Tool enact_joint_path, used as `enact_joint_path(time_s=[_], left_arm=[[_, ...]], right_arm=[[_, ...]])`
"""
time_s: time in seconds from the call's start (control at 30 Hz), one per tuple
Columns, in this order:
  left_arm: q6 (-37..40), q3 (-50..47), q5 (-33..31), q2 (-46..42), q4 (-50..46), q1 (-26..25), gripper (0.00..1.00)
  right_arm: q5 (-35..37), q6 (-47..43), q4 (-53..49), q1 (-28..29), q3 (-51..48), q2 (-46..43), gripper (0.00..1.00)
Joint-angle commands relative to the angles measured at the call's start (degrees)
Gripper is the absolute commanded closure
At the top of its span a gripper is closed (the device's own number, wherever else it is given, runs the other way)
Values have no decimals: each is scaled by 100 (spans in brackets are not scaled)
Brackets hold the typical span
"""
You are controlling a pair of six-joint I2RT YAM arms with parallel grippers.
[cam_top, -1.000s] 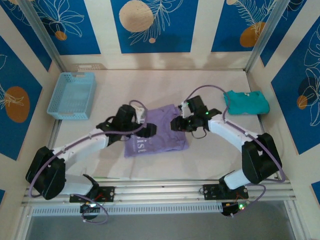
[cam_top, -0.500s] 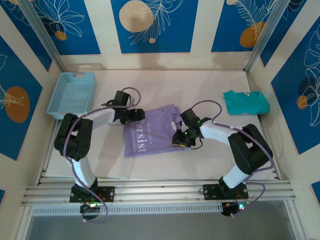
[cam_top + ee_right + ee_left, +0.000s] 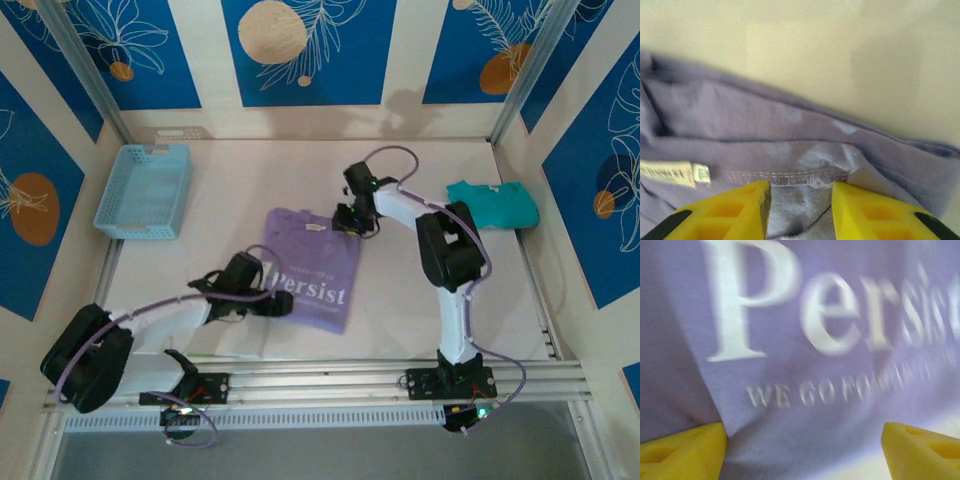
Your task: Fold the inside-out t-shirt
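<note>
The inside-out t-shirt (image 3: 312,262) is lavender and lies folded into a slanted rectangle mid-table, with its white "Persist" print (image 3: 312,293) facing up near the front. My left gripper (image 3: 278,303) is at the shirt's near left edge. In the left wrist view its jaws (image 3: 802,442) stand wide open just over the printed cloth (image 3: 830,330). My right gripper (image 3: 350,220) is at the shirt's far right corner. Its yellow fingers (image 3: 801,202) are partly apart and straddle a rumpled stitched hem (image 3: 790,176) beside a white label (image 3: 670,172).
A light blue basket (image 3: 145,190) stands at the far left. A folded teal shirt (image 3: 493,203) lies at the far right. Bare cream tabletop (image 3: 420,290) surrounds the lavender shirt, and panelled walls close in the sides.
The shirt has turned and shifted and now lies longer front to back. My left gripper moved from its far left corner to its near left edge. The right gripper went to the far right corner.
</note>
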Motion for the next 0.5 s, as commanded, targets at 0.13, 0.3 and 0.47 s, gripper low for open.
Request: enact_joint_path(time_s=[0.13, 0.3, 0.47], left_arm=[[214, 610, -828, -1082, -704, 345, 10], [307, 1297, -357, -124, -249, 1936, 9], [866, 2593, -122, 1774, -350, 2455, 11]], right_arm=[[542, -818, 67, 176, -360, -1037, 50], [-69, -662, 149, -320, -797, -1152, 38], [-231, -559, -34, -464, -427, -634, 31]])
